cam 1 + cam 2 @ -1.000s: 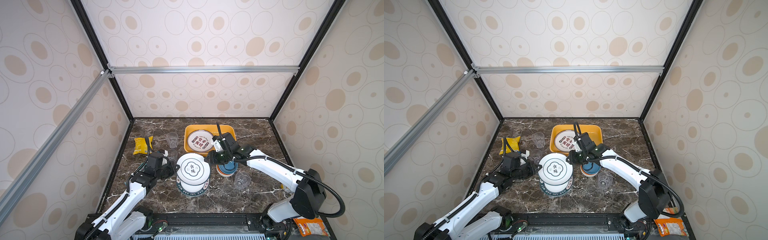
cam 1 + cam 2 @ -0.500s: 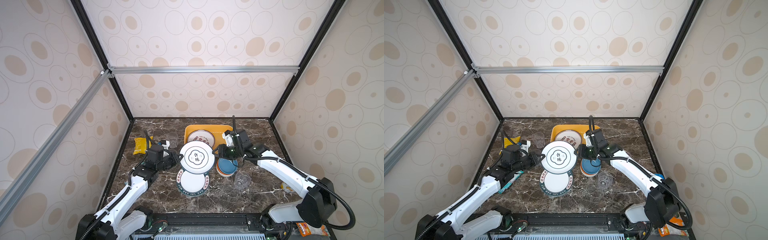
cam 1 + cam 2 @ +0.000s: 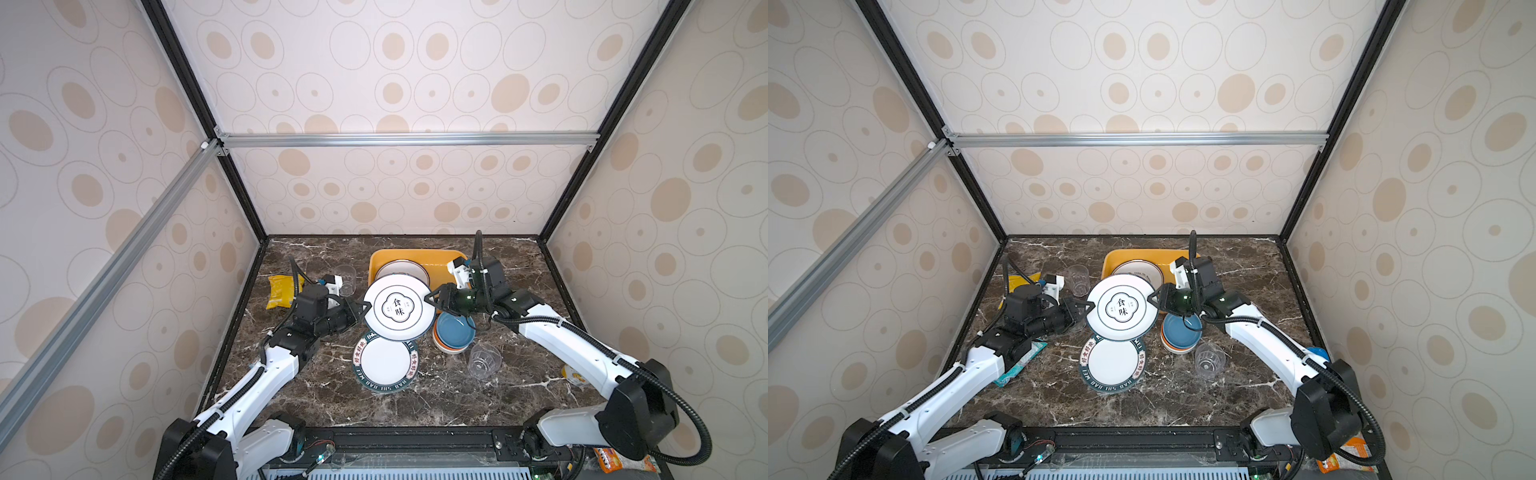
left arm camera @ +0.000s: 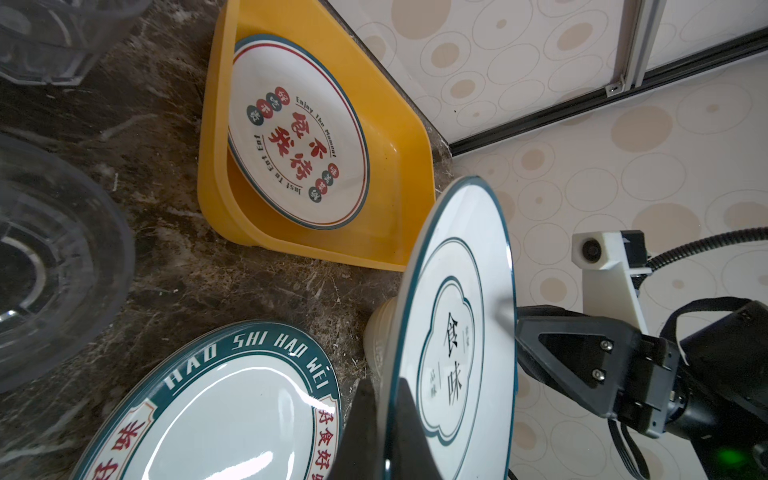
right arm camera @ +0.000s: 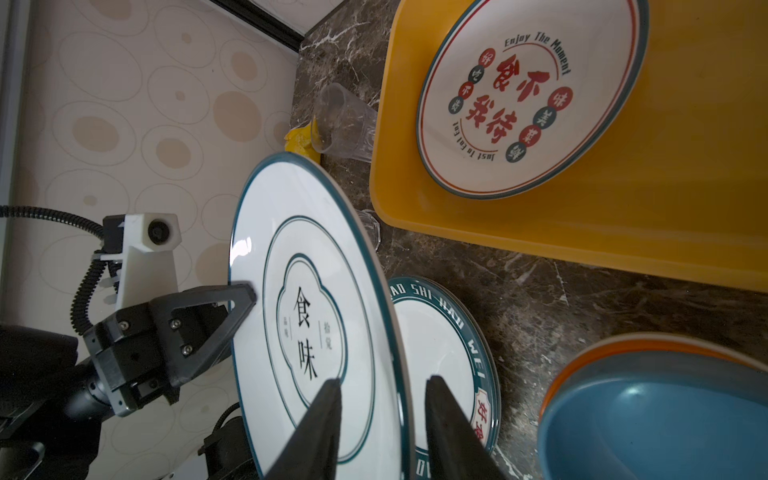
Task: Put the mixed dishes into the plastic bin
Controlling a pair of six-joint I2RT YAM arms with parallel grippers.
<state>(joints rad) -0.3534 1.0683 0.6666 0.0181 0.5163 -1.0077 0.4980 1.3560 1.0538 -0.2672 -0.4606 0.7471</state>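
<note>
A white plate with black characters (image 3: 397,307) (image 3: 1122,307) hangs tilted above the table, in front of the plastic bin (image 3: 440,259) (image 4: 395,166). My left gripper (image 3: 363,307) (image 4: 385,384) is shut on its left rim. My right gripper (image 3: 428,300) (image 5: 383,380) straddles the opposite rim, its fingers apart with a gap on both sides. A red-lettered plate (image 3: 401,268) (image 5: 528,95) lies in the bin. A green-rimmed plate (image 3: 384,365) lies on the table below the held one. Stacked bowls, blue on top (image 3: 455,330), sit under my right arm.
Clear cups stand at the front right (image 3: 484,359) and left of the bin (image 3: 345,276). A yellow snack bag (image 3: 279,291) lies at the far left, and a teal packet (image 3: 1017,365) lies under my left arm. Walls close in the table on three sides.
My left gripper lifted the plate off the green-rimmed plate and carried it toward the bin. My right gripper moved up and toward the bin along with the plate's right rim, its jaws narrowing.
</note>
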